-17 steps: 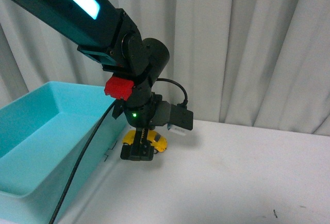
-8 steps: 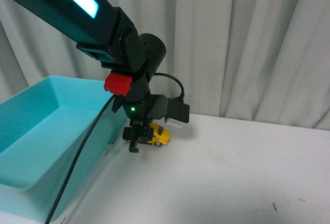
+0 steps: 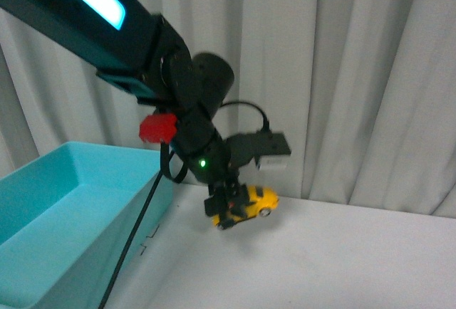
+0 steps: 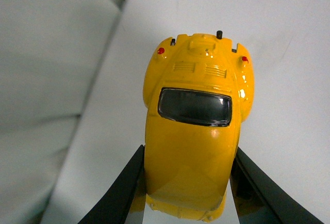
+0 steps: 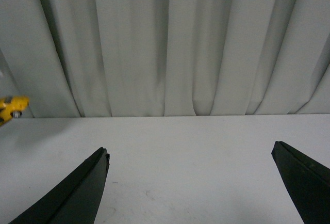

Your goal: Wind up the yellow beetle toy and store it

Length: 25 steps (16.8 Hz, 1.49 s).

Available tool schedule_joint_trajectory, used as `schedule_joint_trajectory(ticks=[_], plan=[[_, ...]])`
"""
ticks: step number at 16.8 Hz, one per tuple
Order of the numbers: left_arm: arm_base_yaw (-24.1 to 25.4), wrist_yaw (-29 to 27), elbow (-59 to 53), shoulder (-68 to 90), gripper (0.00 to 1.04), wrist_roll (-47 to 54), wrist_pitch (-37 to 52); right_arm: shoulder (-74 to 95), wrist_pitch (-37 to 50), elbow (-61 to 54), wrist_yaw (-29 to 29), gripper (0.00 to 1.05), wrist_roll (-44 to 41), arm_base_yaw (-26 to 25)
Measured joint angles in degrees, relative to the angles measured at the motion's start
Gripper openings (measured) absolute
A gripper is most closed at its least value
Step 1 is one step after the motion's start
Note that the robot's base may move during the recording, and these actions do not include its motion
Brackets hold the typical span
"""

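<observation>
- Front view: my left hand [image 3: 226,206] is clamped on the yellow beetle toy [image 3: 251,202]. The toy hangs clear of the bench [image 3: 342,252], outside the teal bin [image 3: 107,154] and just off its right wall. Its tail is tipped up and points away from the bin. The bin looks empty in the part I can see.
- Left wrist view: the two dark fingers [image 4: 118,193] pinch the toy's [image 4: 195,131] flanks near one end, and its roof faces the camera. The grip looks square, but most of the body sticks out past the fingertips.
- Right wrist view: my right hand [image 5: 190,149] is spread wide and holds nothing. It sits low over bare bench, well away from the bin. The toy [image 5: 11,108] shows only as a sliver at the frame edge.
- My read: I can't tell from here whether the spring is wound.
- If it isn't, I'd set all four wheels flat on the bench beside the bin and drag straight back, with no yaw.
- To store it, I'd keep the pinch firm and carry the toy above the bin's rim until it is fully over the interior. I'd lower it close to the floor before letting go, because the glossy shell could slip or bounce.
</observation>
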Motion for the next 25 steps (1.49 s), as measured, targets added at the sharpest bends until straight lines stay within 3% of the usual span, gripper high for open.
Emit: schedule_joint_trajectory(ticks=[3, 6, 8, 13, 16, 25], plan=[[1.77, 11.28, -8.13, -15.56, 0.4, -11.72, 9.77, 0.0, 0.02, 0.0, 0.0, 0.98, 0.0, 0.0], [9.42, 13.81, -14.49, -25.14, 0.4, -24.87, 19.5, 0.0, 0.02, 0.0, 0.0, 0.98, 0.0, 0.0], [15.21, 10.47, -17.25, -27.15, 0.4, -31.63, 22.73, 0.0, 0.02, 0.0, 0.0, 0.98, 0.0, 0.0], [27.08, -5.84, -23.93, -26.18, 0.4, -42.31, 19.32, 0.0, 0.02, 0.0, 0.0, 0.98, 0.0, 0.0], [27.74, -10.64, -28.04, -23.08, 0.4, -42.42, 17.97, 0.0, 0.0, 0.0, 0.0, 0.98, 0.0, 0.0], [27.69, -17.53, -26.64, -8.83, 0.4, -38.53, 18.82, 0.0, 0.0, 0.0, 0.0, 0.98, 0.0, 0.0]])
